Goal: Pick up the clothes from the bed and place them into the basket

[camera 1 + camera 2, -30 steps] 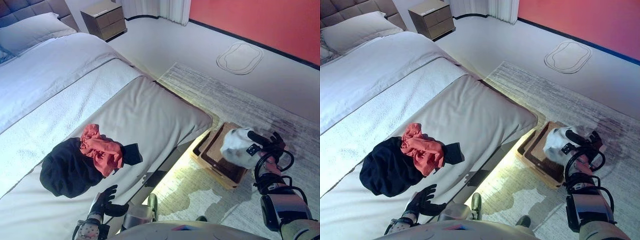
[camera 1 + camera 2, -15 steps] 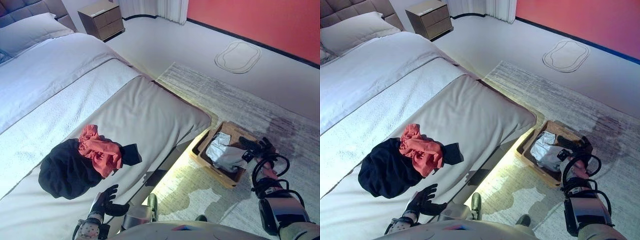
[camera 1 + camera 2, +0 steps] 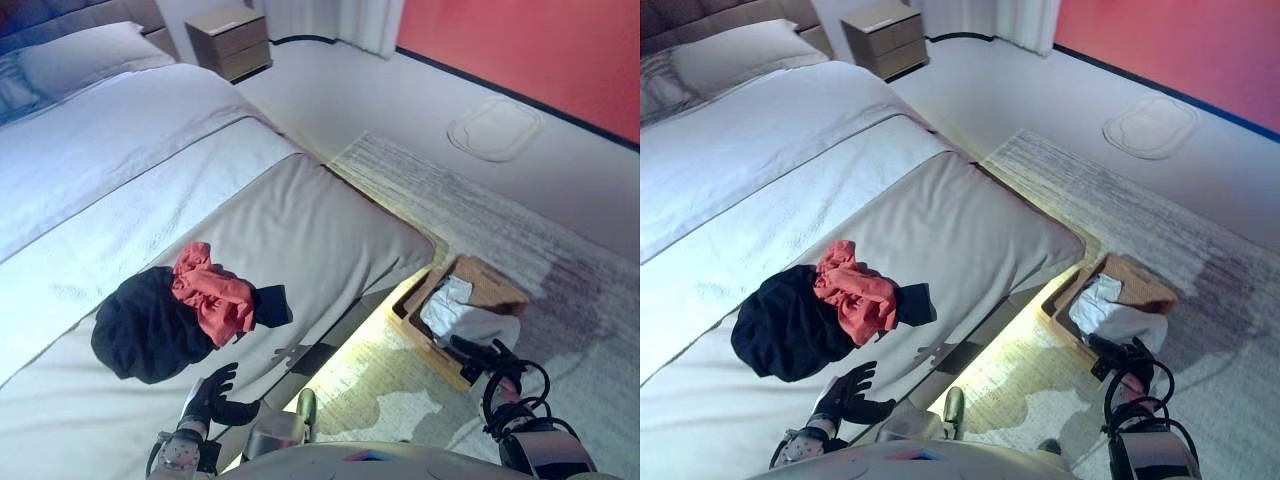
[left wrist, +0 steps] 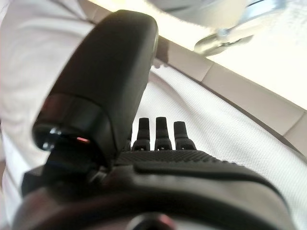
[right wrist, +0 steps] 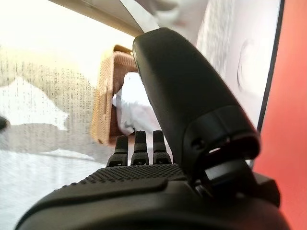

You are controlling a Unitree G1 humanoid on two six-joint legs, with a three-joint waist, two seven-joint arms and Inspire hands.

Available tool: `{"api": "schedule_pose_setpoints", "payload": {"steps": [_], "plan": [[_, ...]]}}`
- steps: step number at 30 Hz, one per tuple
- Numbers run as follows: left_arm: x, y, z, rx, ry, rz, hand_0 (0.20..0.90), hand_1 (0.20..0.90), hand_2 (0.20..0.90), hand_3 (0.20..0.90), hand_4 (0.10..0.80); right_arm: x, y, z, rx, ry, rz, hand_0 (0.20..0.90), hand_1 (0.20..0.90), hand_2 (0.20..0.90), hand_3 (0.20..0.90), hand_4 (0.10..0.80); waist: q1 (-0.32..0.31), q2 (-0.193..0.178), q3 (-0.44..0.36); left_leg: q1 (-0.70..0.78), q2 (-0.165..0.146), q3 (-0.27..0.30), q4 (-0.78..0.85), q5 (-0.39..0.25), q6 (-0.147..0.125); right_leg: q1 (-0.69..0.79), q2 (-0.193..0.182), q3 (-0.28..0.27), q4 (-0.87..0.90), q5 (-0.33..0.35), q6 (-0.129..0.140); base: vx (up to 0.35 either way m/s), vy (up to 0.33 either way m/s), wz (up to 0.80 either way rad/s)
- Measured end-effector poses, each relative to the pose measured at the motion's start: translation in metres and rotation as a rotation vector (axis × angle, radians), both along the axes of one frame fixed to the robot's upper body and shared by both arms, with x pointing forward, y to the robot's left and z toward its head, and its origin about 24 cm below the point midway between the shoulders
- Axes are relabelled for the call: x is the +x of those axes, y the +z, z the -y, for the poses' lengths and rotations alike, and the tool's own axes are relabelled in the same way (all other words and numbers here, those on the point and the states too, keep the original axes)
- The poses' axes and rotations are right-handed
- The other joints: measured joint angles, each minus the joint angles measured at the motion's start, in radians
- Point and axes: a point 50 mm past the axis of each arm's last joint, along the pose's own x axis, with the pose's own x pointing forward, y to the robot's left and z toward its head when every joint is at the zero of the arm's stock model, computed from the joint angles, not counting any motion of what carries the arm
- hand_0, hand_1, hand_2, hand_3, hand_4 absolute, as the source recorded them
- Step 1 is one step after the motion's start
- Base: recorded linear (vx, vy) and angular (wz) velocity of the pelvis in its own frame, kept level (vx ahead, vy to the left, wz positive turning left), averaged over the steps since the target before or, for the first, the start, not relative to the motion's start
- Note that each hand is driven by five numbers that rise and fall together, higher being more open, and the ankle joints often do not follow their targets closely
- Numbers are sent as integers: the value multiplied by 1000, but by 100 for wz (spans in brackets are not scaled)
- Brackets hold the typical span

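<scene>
A black garment (image 3: 150, 325) lies on the bed (image 3: 300, 215) near its foot, with a crumpled red garment (image 3: 212, 298) on top of it. On the rug beside the bed stands a wicker basket (image 3: 492, 280), and a white garment (image 3: 465, 315) lies in it, spilling over the near rim. My right hand (image 3: 485, 358) hovers just short of the basket with straight fingers and holds nothing. My left hand (image 3: 215, 398) rests open near the bed's front edge, a little short of the black garment.
A grey patterned rug (image 3: 560, 260) lies under the basket. A wooden nightstand (image 3: 232, 38) stands at the far end beside the bed, and a pillow (image 3: 80, 62) lies at the bed's head. A red wall (image 3: 540, 50) runs along the far right.
The white garment left my right hand and dropped into the basket. My right hand then drew back and down, away from the basket. The camera view shifted slightly.
</scene>
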Motion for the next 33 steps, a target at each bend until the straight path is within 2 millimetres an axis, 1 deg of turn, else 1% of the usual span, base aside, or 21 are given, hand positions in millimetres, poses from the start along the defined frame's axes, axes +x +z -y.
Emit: {"api": "schedule_pose_setpoints", "payload": {"steps": [2, 5, 7, 8, 9, 11, 13, 16, 17, 18, 19, 20, 22, 24, 25, 26, 27, 28, 29, 32, 33], "plan": [[-2, -1, 0, -9, 35, -2, 900, 900, 900, 900, 800, 11, 4, -3, 11, 33, 38, 900, 900, 900, 900, 800, 53, -10, -3, -6, -16, -12, -1, 15, -15, 27, 8, -6, -58, -29, -5, -60, -158, 48], [-19, -7, 0, -15, 60, -47, 900, 900, 900, 900, 800, 22, 9, -4, 13, 53, 77, 900, 900, 900, 900, 800, 95, 13, -17, -24, -6, -49, -4, 26, -42, 62, 31, -51, -117, -11, -7, -25, -47, 48], [-29, -10, -3, -13, 77, -72, 900, 900, 900, 900, 800, 24, 10, -5, 10, 60, 80, 900, 900, 900, 900, 800, 136, 13, -19, -45, 7, -36, -2, 20, -57, 69, 48, -94, -116, -12, -9, 0, 60, 59], [-32, -10, -4, -14, 81, -81, 900, 900, 900, 900, 800, 25, 10, -5, 8, 60, 82, 900, 900, 900, 900, 800, 142, 11, -18, -58, 16, -1, 1, 8, -69, 71, 50, -119, -113, -11, -10, -11, 117, 92], [-33, -11, -6, -15, 86, -90, 900, 900, 900, 900, 800, 25, 11, -3, 3, 56, 81, 900, 900, 900, 900, 800, 139, -1, -11, -77, 38, 77, 11, -23, -87, 76, 43, -178, -112, -12, -18, -24, 147, 124], [-37, -13, -7, -9, 69, -119, 900, 900, 900, 900, 800, 19, 11, 4, -17, 34, 67, 900, 900, 900, 900, 800, 130, -20, 2, -95, 72, 283, 20, -32, -90, 99, 23, -286, -111, -19, -33, 14, 201, 146], [-45, -17, -6, -14, 56, -164, 900, 900, 900, 900, 800, 15, 12, 9, -42, 37, 66, 900, 900, 900, 900, 800, 108, -34, 11, -102, 111, 449, 71, -27, -99, 134, -10, -381, -111, -26, -42, 10, 263, 136], [-52, -20, -3, -18, 66, -195, 900, 900, 900, 900, 800, 13, 15, 12, -94, 102, 55, 900, 900, 900, 900, 800, 70, -28, 7, -79, 129, 521, 110, -27, -97, 170, -51, -433, -94, -37, -23, 104, 283, 86], [-50, -20, -3, -19, 68, -189, 900, 900, 900, 900, 800, 12, 14, 12, -112, 132, 34, 900, 900, 900, 900, 800, 51, -22, 6, -63, 94, 534, 80, 5, -34, 178, -73, -443, -52, -37, -22, 168, 218, 75], [-48, -19, -4, -16, 66, -183, 900, 900, 900, 900, 800, 12, 13, 9, -117, 156, 19, 900, 900, 900, 900, 800, 47, -23, 6, -51, 71, 513, 55, 23, -2, 175, -98, -435, -18, -35, -26, 180, 201, 75], [-44, -18, -5, -12, 63, -172, 900, 900, 900, 900, 800, 13, 13, 8, -123, 174, 8, 900, 900, 900, 900, 800, 45, -28, 9, -46, 57, 496, 44, 25, 6, 173, -108, -426, -6, -33, -28, 187, 190, 61], [-31, -13, -8, -2, 54, -139, 900, 900, 900, 900, 800, 15, 12, 5, -145, 226, -18, 900, 900, 900, 900, 800, 55, -43, 18, -30, 31, 469, 20, 26, 38, 170, -128, -385, 21, -37, -23, 207, 217, 55], [-17, -8, -8, -3, 33, -100, 900, 900, 900, 900, 800, 22, 15, 3, -176, 284, -37, 900, 900, 900, 900, 800, 60, -46, 20, -16, 17, 436, 10, 13, 63, 167, -119, -324, 57, -46, -3, 213, 257, 52], [-10, -5, -7, -9, 15, -76, 900, 900, 900, 900, 800, 31, 20, 3, -200, 315, -31, 900, 900, 900, 900, 800, 59, -43, 20, 10, 1, 426, 5, 7, 66, 133, -165, -303, 198, -20, 19, 125, 130, 39], [-6, -4, -4, -8, -4, -65, 900, 900, 900, 900, 800, 35, 23, 4, -230, 351, -31, 900, 900, 900, 900, 800, 48, -28, 25, 33, -4, 400, 0, 0, 73, 91, -198, -264, 355, -10, 34, 33, -59, 57], [-1, -2, -4, -4, -19, -49, 900, 900, 900, 900, 800, 38, 25, 4, -256, 387, -33, 900, 900, 900, 900, 800, 36, -16, 31, 44, -2, 365, 1, -11, 64, 24, -221, -201, 496, -42, 71, 1, -204, 82], [5, 2, -5, 7, -39, -29, 900, 900, 900, 900, 800, 40, 26, 2, -279, 426, -39, 900, 900, 900, 900, 800, 23, -13, 33, 38, 5, 339, 0, -12, 57, -26, -196, -147, 512, -74, 90, -19, -281, 92], [11, 7, -9, 21, -52, -10, 900, 900, 900, 900, 800, 42, 27, 0, -297, 459, -40, 900, 900, 900, 900, 800, 13, -14, 34, 21, 2, 305, 0, -4, 39, -74, -161, -108, 465, -88, 90, -141, -359, 124], [23, 13, -12, 35, -82, 18, 900, 900, 900, 900, 800, 48, 32, 1, -325, 491, -26, 900, 900, 900, 900, 800, -17, -15, 38, -24, -4, 257, 1, -1, 33, -133, -105, -53, 297, -100, 76, -186, -284, 113], [40, 22, -14, 32, -67, 59, 900, 900, 900, 900, 800, 70, 53, 10, -401, 518, 27, 900, 900, 900, 900, 800, -23, -27, 76, -103, -34, 230, 42, 1, 40, -277, -98, -5, 196, -86, 56, -45, -268, 70], [47, 25, -15, 31, -35, 75, 900, 900, 900, 900, 800, 79, 61, 13, -431, 534, 40, 900, 900, 900, 900, 800, -18, -20, 108, -112, -40, 204, 55, 1, 39, -284, -89, -8, 158, -57, 21, -28, -224, 52]]}}
